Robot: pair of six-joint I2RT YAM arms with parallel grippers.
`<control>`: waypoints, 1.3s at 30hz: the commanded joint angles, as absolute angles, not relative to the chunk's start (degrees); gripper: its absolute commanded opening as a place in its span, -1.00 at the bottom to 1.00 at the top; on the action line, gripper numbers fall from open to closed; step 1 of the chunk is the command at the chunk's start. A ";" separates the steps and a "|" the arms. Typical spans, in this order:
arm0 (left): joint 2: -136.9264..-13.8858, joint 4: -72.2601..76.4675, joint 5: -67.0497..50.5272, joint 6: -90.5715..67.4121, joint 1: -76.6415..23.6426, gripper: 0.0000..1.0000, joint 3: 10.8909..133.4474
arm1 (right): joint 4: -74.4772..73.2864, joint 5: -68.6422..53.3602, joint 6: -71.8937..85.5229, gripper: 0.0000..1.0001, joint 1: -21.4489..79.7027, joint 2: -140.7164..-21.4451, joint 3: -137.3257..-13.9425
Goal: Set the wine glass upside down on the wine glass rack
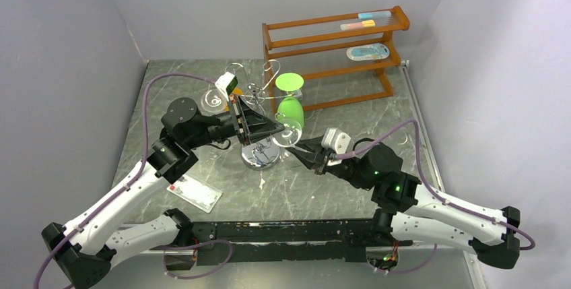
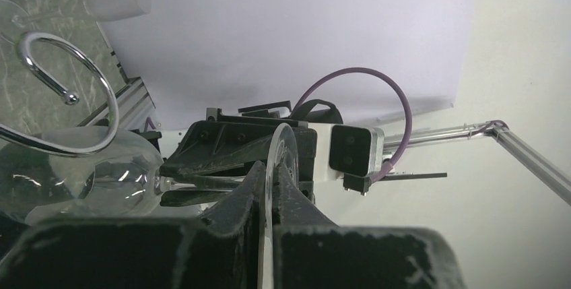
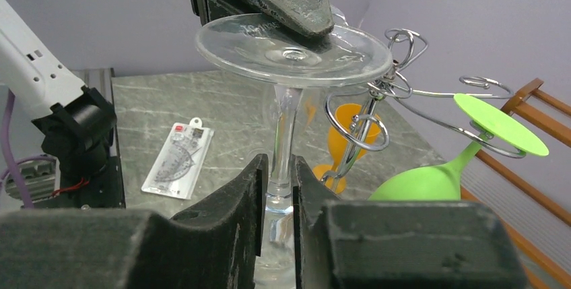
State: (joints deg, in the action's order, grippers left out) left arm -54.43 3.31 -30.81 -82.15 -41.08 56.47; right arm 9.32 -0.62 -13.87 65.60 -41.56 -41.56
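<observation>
Apparently the wine glass [image 3: 293,52] stands pinched inside the right end effector [image 3: 277,168].

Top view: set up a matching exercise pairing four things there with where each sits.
1 clear wine glass
2 green wine glass
3 protractor pack
4 wooden shelf

A lies flat on the table
B hangs foot up on the wine glass rack
C stands at the far right
D gripped by left hand and right hand

Pairs: 1-D, 2-B, 3-A, 4-C
</observation>
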 commanded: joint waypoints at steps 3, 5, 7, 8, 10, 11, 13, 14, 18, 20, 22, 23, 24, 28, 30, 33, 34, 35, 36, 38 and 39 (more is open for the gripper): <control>-52.92 9.10 -28.82 -84.35 -39.97 -0.90 56.30 | 11.61 -2.06 -14.65 -0.64 65.92 -44.07 -40.81; -52.79 9.49 -28.90 -84.67 -39.96 -0.90 55.94 | 11.60 -2.37 -14.70 -0.77 65.94 -44.45 -41.10; -52.56 9.69 -28.83 -84.89 -39.96 -0.90 55.67 | 11.62 -2.29 -14.68 -0.94 65.92 -44.51 -41.14; -52.48 9.86 -28.83 -85.04 -39.93 -0.90 55.52 | 11.65 -2.11 -14.53 -1.00 65.96 -44.40 -41.09; -52.32 10.26 -28.83 -85.25 -39.93 -0.90 55.14 | 12.53 -1.31 -13.90 -1.00 65.90 -43.82 -40.58; -52.23 10.21 -28.72 -85.11 -39.94 -0.90 55.17 | 13.07 -1.01 -13.45 -1.00 65.93 -43.45 -40.26; -52.13 9.27 -28.26 -84.11 -39.96 -0.88 55.43 | 14.00 -0.20 -11.86 -1.00 65.86 -42.59 -39.71; -52.00 8.30 -27.91 -83.39 -39.96 -0.80 55.72 | 14.01 1.50 -10.87 -1.00 65.90 -42.24 -39.65; -51.05 5.70 -25.81 -81.39 -39.97 -0.33 56.07 | 10.78 4.35 -6.83 -1.00 65.85 -41.69 -40.80; -50.81 5.33 -25.16 -80.82 -39.98 -0.18 55.94 | 9.49 5.16 -5.57 -1.00 65.90 -41.29 -40.87; -50.80 4.55 -24.64 -80.07 -39.94 0.03 56.11 | 8.81 6.39 -4.48 -1.00 65.91 -40.99 -40.71; -50.80 4.03 -24.16 -79.50 -39.98 0.15 56.34 | 8.58 7.23 -3.92 -1.00 65.84 -40.88 -40.67; -50.80 3.16 -23.78 -78.59 -39.97 0.29 56.88 | 8.38 8.27 -3.33 -1.00 65.85 -40.79 -40.55; -50.42 -1.92 -20.89 -73.74 -39.94 0.63 59.49 | 7.74 13.36 -1.23 -1.00 65.83 -41.05 -40.82; -49.92 -5.38 -18.72 -70.82 -39.93 0.75 61.15 | 8.18 16.76 -0.17 -1.00 65.83 -41.39 -40.70; -48.81 -10.42 -14.64 -66.27 -39.95 0.92 63.53 | 9.56 22.51 2.14 -1.00 65.83 -42.50 -40.68; -48.48 -11.82 -13.46 -64.72 -39.94 0.92 64.26 | 10.11 24.19 2.78 -1.00 65.83 -43.13 -40.78; -48.04 -12.89 -12.50 -62.83 -39.95 0.93 64.95 | 10.74 25.34 2.96 -1.00 65.83 -44.01 -40.87; -47.98 -13.40 -12.30 -60.69 -39.93 0.93 65.87 | 11.51 26.52 2.95 -1.00 65.85 -44.99 -41.06; -48.25 -15.29 -12.13 -54.77 -39.98 0.93 68.78 | 13.19 28.21 2.85 -1.00 65.85 -47.16 -41.22; -48.71 -16.49 -12.25 -52.02 -39.96 0.93 70.34 | 14.45 28.55 2.53 -1.00 65.83 -48.34 -41.10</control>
State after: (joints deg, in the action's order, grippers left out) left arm -48.66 -10.35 -15.40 -64.77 -40.21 64.51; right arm 8.40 22.22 1.32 65.73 -45.39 -40.73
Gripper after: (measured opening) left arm 0.962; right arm 0.052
